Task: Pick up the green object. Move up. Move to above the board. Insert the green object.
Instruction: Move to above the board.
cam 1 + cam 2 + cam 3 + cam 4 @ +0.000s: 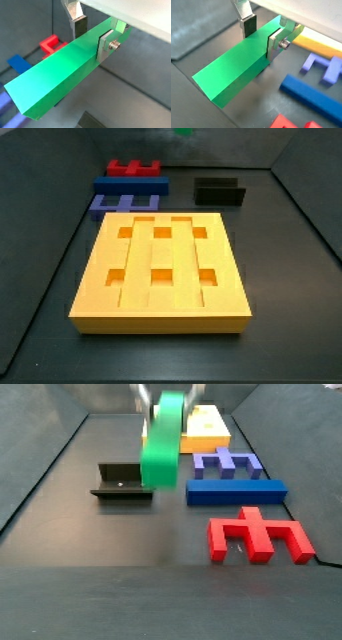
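Observation:
My gripper (93, 35) is shut on the green object (57, 80), a long smooth bright-green bar, near its middle. Both wrist views show it running away from the silver fingers (276, 44), and my gripper (263, 34) holds it off the floor. In a side view the bar (162, 442) is held level in the gripper (167, 398), beside the board (207, 426). In a side view only a green tip (183, 131) shows at the top edge. The orange-yellow board (167, 268) lies flat with grooves and square holes.
The black fixture (123, 481) stands on the floor off to the side of the bar and also shows in a side view (221, 191). A blue notched block (227, 462), a blue bar (237, 491) and a red forked piece (261, 534) lie near the board.

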